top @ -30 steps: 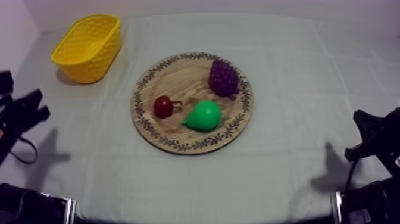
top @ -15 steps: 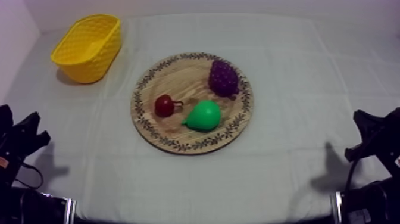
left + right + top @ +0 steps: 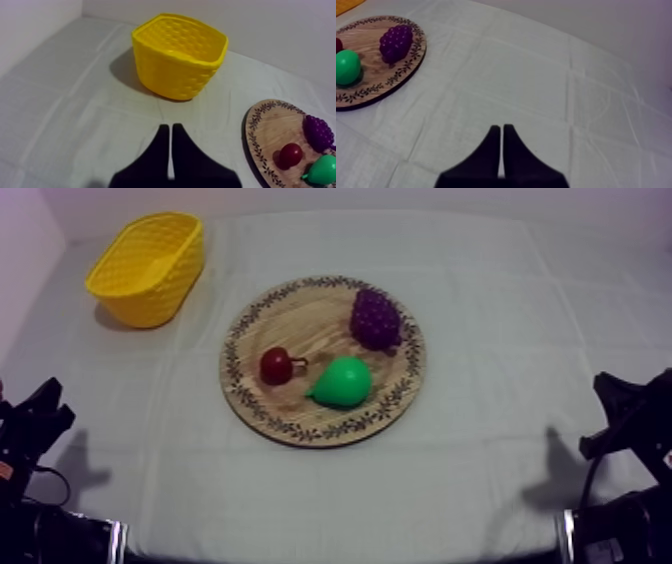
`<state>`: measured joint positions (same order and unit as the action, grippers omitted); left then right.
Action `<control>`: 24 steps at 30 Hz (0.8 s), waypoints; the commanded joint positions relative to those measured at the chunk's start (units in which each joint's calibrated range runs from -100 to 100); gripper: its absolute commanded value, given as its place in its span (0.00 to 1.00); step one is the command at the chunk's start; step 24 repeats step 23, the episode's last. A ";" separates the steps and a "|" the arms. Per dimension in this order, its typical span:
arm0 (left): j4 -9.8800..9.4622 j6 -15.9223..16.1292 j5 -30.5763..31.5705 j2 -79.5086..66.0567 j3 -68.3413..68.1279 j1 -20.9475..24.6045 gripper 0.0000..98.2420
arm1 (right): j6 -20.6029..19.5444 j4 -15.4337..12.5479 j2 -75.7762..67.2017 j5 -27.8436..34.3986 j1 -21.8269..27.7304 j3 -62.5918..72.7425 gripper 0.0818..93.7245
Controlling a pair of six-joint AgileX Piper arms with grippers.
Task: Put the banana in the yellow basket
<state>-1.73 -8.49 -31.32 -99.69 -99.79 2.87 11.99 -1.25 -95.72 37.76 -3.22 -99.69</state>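
Note:
The yellow basket (image 3: 150,293) stands at the far left of the table, and its inside is shadowed. The round wooden board (image 3: 300,318) lies in the middle and carries a bunch of grapes (image 3: 375,318), a green pear (image 3: 343,381) and a small red fruit (image 3: 274,365). My left gripper (image 3: 58,403) sits low at the left edge, shut on nothing. From the left wrist, its fingers (image 3: 171,131) lie together, pointing at the basket (image 3: 175,65). My right gripper (image 3: 603,413) rests low at the right, also shut (image 3: 501,131).
Bare cloth lies between the basket and the board (image 3: 270,130). The right wrist view has the board (image 3: 366,40) with the grapes (image 3: 396,42) and the pear (image 3: 347,66) well beyond the fingers. A pale wall rises behind the table.
My left arm has drawn back and down toward the lower left edge of the table. The right arm and the fruit have not moved.

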 commanded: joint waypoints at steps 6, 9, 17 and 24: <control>-0.05 -0.60 0.04 -0.13 0.02 -0.01 0.00 | 0.00 0.01 -0.03 -0.02 -0.07 0.03 0.00; -0.05 -0.70 0.04 -0.14 0.02 -0.01 0.00 | 0.00 0.01 -0.03 -0.02 -0.07 0.03 0.00; -0.05 -0.82 0.04 -0.14 0.02 -0.01 0.00 | 0.00 0.01 -0.03 -0.02 -0.07 0.03 0.00; -0.05 -0.90 0.04 -0.14 0.02 -0.01 0.00 | 0.00 0.01 -0.03 -0.02 -0.07 0.03 0.00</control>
